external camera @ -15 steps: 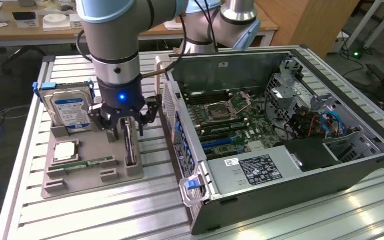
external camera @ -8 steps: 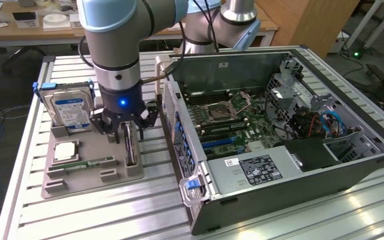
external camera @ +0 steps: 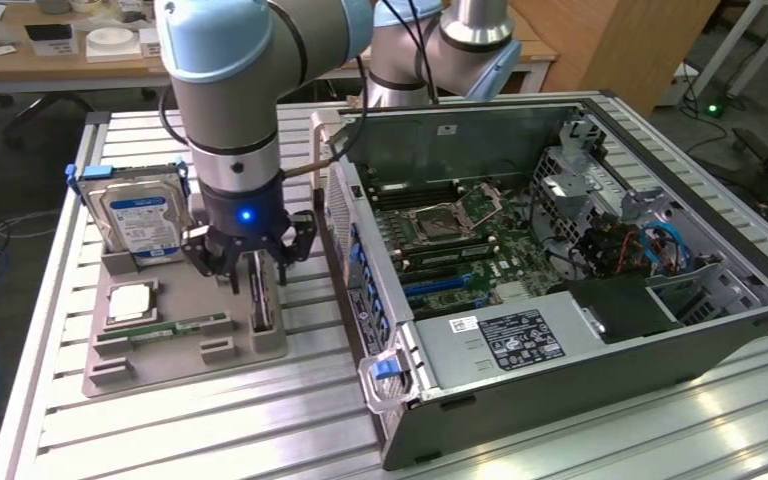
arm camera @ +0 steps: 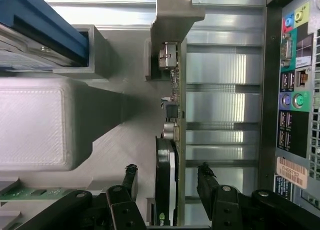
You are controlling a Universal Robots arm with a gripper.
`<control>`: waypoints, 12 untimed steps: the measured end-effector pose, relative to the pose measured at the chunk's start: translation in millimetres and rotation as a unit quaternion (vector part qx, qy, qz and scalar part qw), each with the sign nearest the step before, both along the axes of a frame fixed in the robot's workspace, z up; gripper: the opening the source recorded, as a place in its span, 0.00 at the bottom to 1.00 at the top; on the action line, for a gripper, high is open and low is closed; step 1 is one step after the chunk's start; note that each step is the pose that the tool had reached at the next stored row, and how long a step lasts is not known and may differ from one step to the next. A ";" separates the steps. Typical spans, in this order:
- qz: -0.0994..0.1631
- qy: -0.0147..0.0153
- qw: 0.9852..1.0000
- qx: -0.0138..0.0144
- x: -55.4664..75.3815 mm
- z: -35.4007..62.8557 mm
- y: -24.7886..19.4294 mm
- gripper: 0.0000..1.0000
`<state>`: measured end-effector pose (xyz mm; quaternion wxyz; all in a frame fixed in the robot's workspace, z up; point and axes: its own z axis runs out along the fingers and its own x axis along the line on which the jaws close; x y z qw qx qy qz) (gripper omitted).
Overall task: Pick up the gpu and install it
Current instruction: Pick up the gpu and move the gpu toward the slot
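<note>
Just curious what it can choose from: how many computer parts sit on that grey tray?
4: hard drive standing at the back, gpu on edge under the gripper, square chip and memory stick in front. The arm may hide more.

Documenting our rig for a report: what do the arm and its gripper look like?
The arm is silver-grey tubing with pale blue joint caps and a black wrist band carrying a blue light. The gripper is black, with linked fingers and silver pivot pins.
</note>
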<state>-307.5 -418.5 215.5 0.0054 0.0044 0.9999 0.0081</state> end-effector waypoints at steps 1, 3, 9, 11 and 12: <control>0.000 0.000 1.000 0.000 -0.1 -1.9 0.4 0.60; 0.000 0.000 1.000 0.000 -0.5 -5.0 3.6 0.60; 0.000 0.000 1.000 0.000 -0.6 -9.4 5.9 0.60; 0.000 0.000 1.000 0.000 -0.5 -9.5 5.9 0.60; 0.000 0.000 1.000 0.000 -0.5 -9.5 5.9 0.60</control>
